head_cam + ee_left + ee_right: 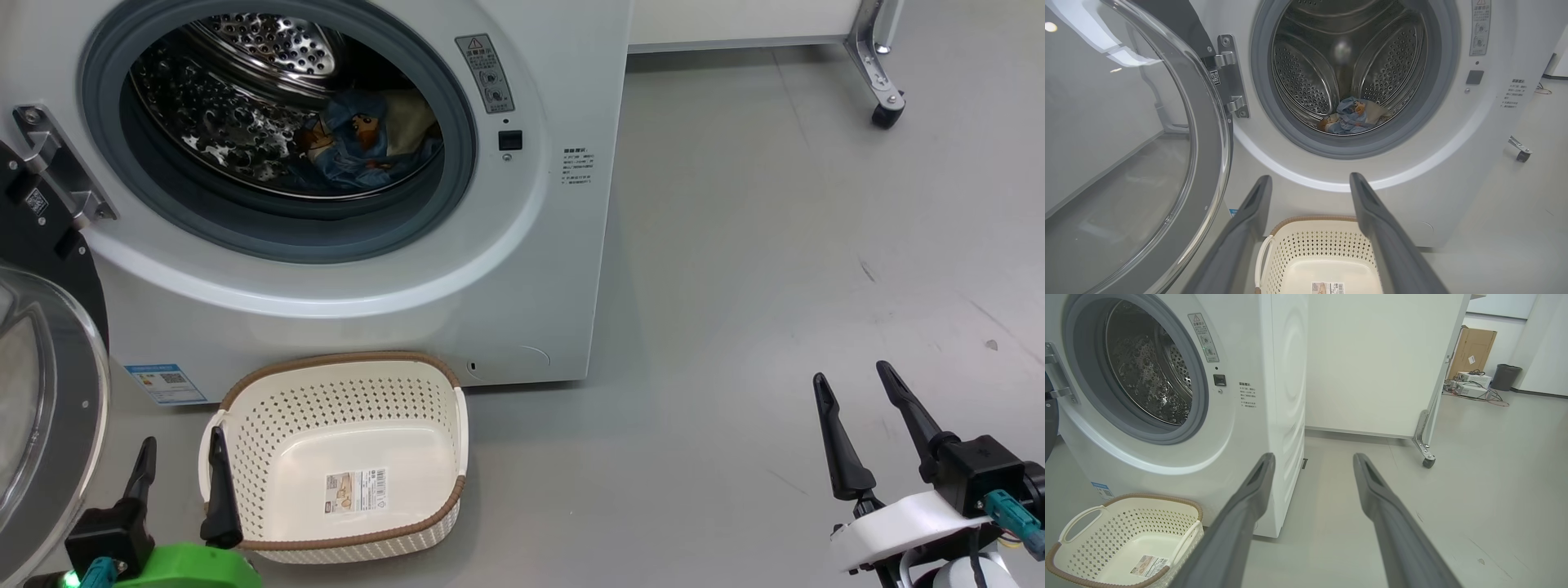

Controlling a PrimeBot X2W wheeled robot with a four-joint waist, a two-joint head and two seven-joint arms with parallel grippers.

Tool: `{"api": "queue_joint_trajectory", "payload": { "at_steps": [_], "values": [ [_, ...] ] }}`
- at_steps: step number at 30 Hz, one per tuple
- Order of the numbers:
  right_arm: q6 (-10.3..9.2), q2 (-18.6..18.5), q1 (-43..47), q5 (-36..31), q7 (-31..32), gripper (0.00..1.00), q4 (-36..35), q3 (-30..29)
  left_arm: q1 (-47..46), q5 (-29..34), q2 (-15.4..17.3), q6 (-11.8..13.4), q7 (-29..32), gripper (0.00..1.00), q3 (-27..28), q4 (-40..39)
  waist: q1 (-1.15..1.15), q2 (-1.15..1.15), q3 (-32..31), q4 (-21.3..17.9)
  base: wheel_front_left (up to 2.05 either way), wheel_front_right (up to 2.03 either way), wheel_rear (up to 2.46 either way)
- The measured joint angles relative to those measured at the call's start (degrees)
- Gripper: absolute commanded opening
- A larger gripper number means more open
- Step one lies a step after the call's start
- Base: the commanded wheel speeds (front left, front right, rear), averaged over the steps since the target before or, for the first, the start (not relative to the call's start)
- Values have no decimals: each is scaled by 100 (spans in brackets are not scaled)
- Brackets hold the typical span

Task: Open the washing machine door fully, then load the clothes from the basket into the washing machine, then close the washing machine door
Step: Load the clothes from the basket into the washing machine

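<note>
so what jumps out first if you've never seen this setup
The washing machine at upper left gapes wide, the clothes lying low in its steel drum. Below it on the floor sits the basket, empty but for its label sticker, and the door stands open at far left. The left gripper and the right gripper hang open at the bottom corners, holding nothing.

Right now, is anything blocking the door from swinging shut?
The clothes lie inside the drum, clear of the seal. The left hand hovers beside the door, by the basket, possibly in its swing.
</note>
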Motion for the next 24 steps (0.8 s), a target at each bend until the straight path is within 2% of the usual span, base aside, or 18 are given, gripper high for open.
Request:
{"api": "queue_joint_trajectory", "payload": {
  "at_steps": [24],
  "values": [
    [0, 13, -1, 1, 0, 100, -11, 11, 298, -19, 2, 187, 0, 100, -183, -356, 0, 0, -14, -49, 0, 0, 0]
  ]
}}
